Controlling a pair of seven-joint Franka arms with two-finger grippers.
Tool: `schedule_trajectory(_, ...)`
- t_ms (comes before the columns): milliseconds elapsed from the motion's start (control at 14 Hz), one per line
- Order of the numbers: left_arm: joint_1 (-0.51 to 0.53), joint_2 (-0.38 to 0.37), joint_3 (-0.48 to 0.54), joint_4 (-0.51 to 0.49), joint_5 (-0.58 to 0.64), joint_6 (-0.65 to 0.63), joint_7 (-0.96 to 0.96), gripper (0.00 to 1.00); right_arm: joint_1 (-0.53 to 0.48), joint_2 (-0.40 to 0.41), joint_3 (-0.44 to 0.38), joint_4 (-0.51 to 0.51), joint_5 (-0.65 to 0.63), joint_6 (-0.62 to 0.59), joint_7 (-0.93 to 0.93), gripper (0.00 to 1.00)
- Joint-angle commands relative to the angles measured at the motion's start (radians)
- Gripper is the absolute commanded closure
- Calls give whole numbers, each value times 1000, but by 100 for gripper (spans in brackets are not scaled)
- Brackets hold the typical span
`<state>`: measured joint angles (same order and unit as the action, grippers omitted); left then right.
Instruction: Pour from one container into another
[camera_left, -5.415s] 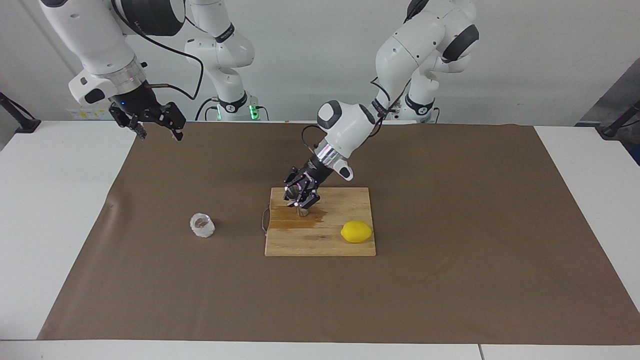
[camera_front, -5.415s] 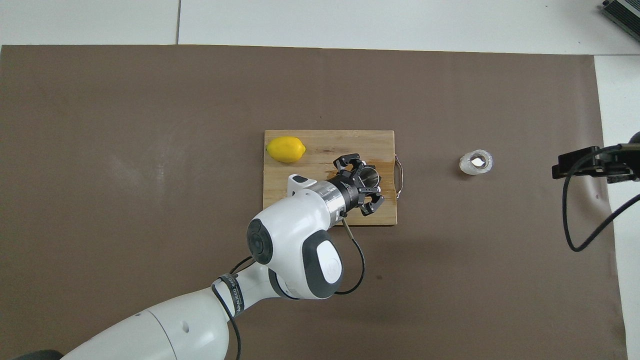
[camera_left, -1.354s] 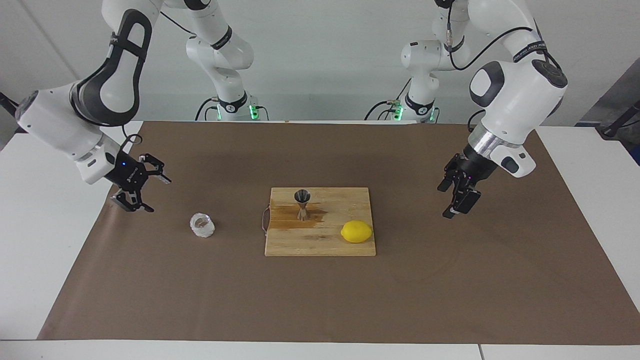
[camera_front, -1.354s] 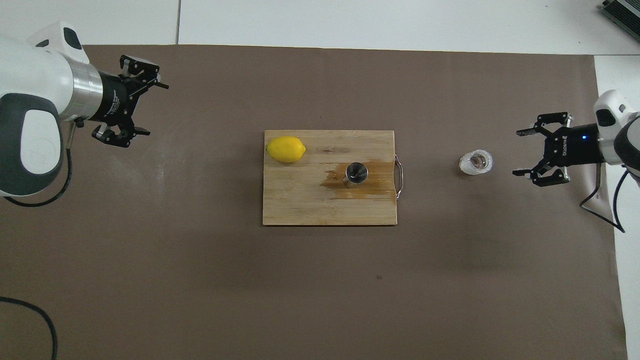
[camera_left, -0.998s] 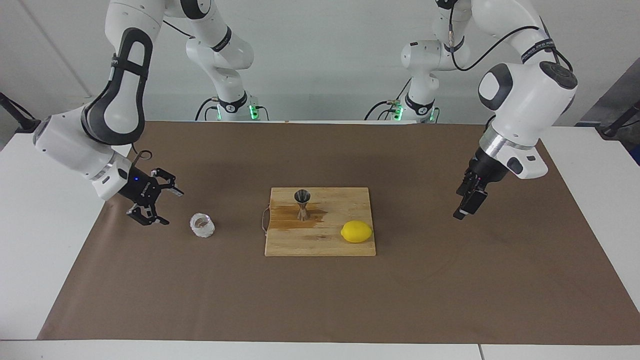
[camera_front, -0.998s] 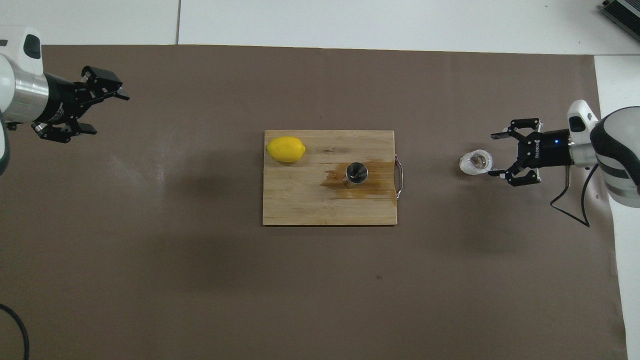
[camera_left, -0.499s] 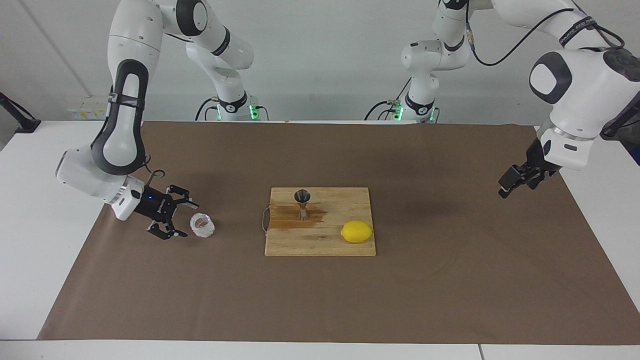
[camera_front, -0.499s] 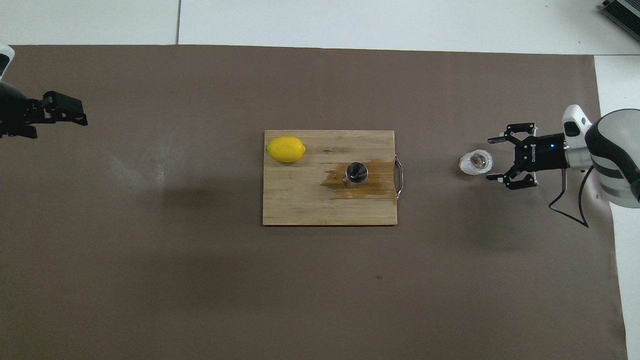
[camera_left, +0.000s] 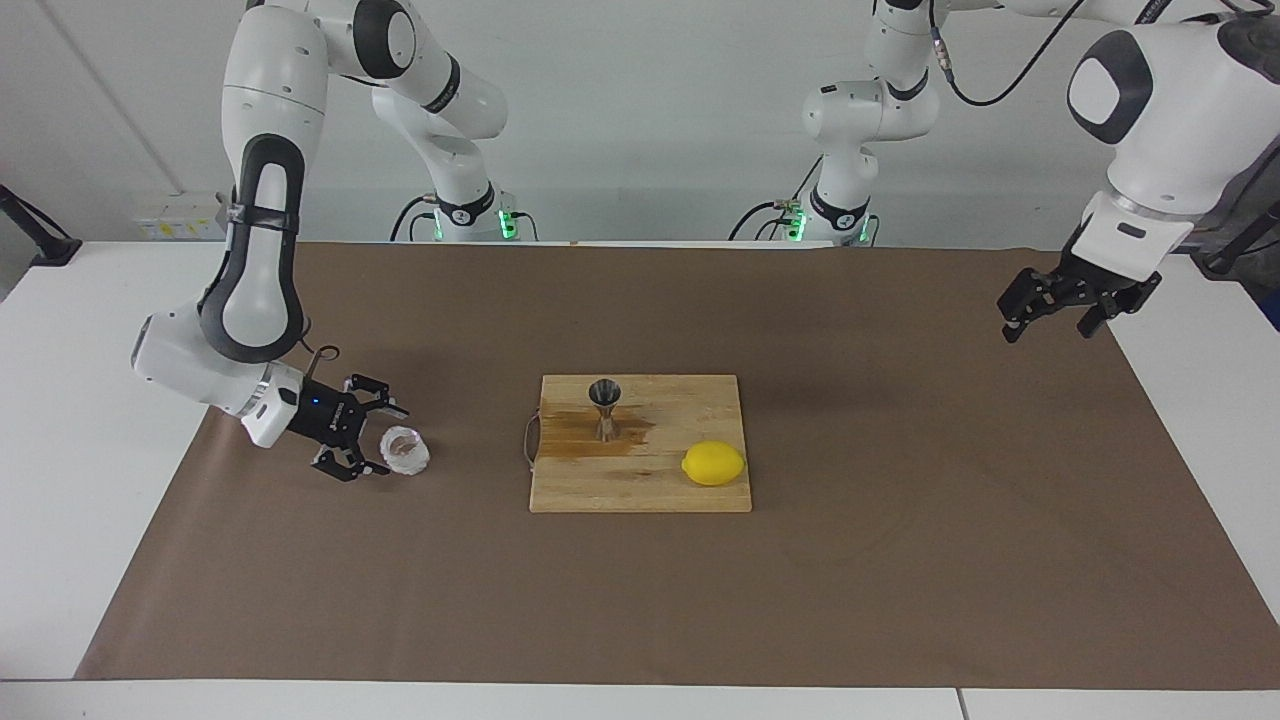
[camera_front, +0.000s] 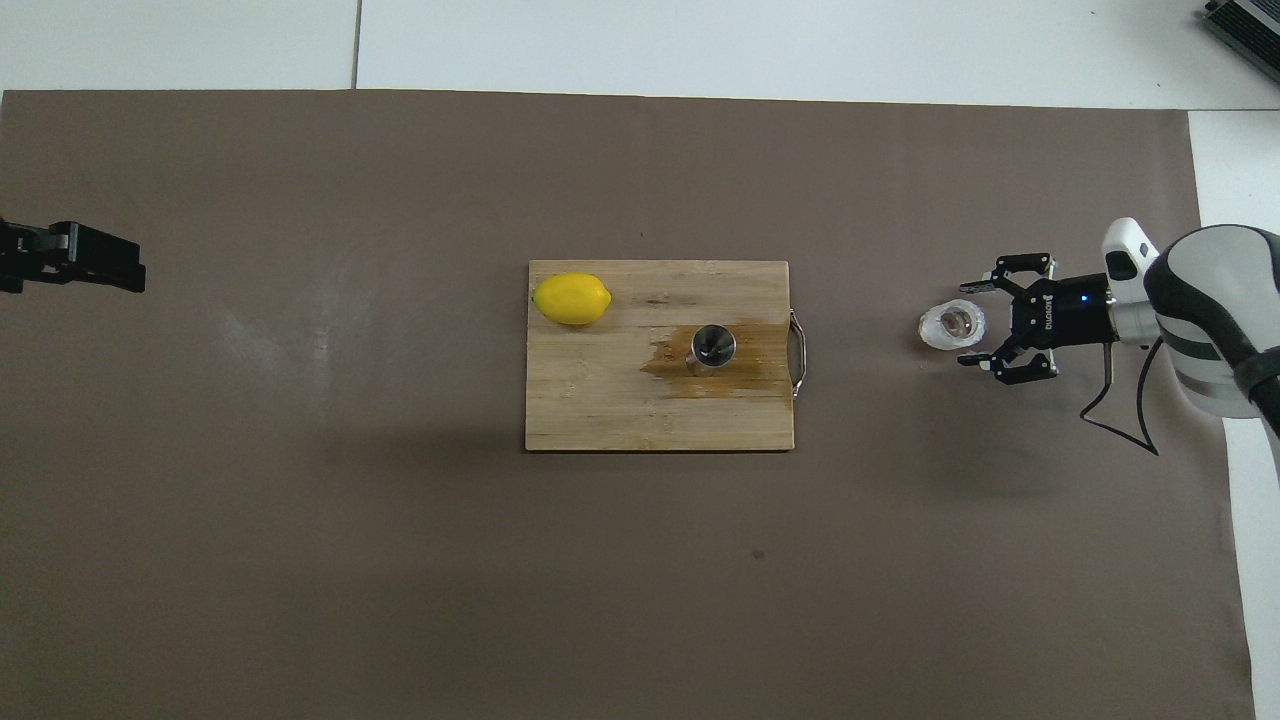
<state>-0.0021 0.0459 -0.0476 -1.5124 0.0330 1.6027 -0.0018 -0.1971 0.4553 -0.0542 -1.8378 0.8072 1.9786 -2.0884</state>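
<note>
Overhead view shows the glass cup (camera_front: 952, 324) standing upright on the brown mat (camera_front: 400, 560), well apart from the cutting board (camera_front: 600, 400), toward the right arm's end of the table. The right gripper (camera_front: 975, 316) sits low just beside the cup, on the side away from the board, its fingers (camera_front: 1008, 268) spread wide with one tip on each side of the cup's outer edge. In the facing view the same gripper (camera_left: 385, 437) is down near the mat, and its tips look close to the cup (camera_left: 404, 451) without closing on it; whether they touch cannot be told.

On the cutting board (camera_left: 640, 490) the steel jigger (camera_left: 604, 407) stands upright at the end nearer the cup, in a dark wet patch (camera_left: 590, 438) on the wood. A lemon (camera_left: 713, 463) lies on the board's corner away from the cup and farther from the robots. A metal handle (camera_front: 799, 340) sits on the board's edge facing the cup.

The left gripper (camera_left: 1050, 315) moves through the air over the mat's edge at the left arm's end, well apart from the board, fingers parted.
</note>
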Motion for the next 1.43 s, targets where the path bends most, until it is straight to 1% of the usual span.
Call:
schedule_trajectory(0, 7, -37, -3, -63, 8, -9, 13, 0, 10, -10, 5, -43, 38, 42, -44, 0)
schedule_trajectory(214, 4, -70, -3, -94, 2, -14, 8, 0, 45, -9, 5, -52, 41, 94, -47, 0)
schedule_trajectory(285, 4, -72, -3, -98, -30, -6, 6, 0, 56, -9, 5, -57, 44, 106, -47, 0)
schedule_trajectory(356, 4, -73, -3, -103, -50, -3, 6, 0, 54, -9, 4, -63, 44, 124, -50, 9)
schedule_trajectory(428, 7, -75, -3, -109, -51, -3, 6, 0, 53, -9, 4, -66, 41, 131, -53, 28)
schedule_trajectory(499, 8, -75, -3, -109, -51, -4, 6, 0, 54, -9, 2, -66, 35, 132, -55, 39)
schedule_trajectory(570, 10, -75, -3, -106, -51, -4, 8, 0, 53, -9, 2, -66, 30, 134, -56, 41)
schedule_trajectory(641, 10, -73, -3, -103, -51, -6, 8, 0, 50, -9, 2, -66, 30, 137, -55, 47)
schedule_trajectory(713, 7, -73, -3, -103, -51, -6, 16, 0, 50, -9, 2, -66, 30, 138, -55, 50)
schedule_trajectory(926, 7, -81, -3, -91, -51, -26, 13, 0, 53, -9, 2, -60, 29, 135, -47, 50)
schedule_trajectory(1069, 10, -93, -3, -106, -51, -29, 14, 0, 65, -17, 7, -49, 30, 134, -41, 50)
schedule_trajectory(1354, 10, -93, -3, -106, -51, -27, 13, 0, 149, -70, 5, -34, 18, 137, 50, 53)
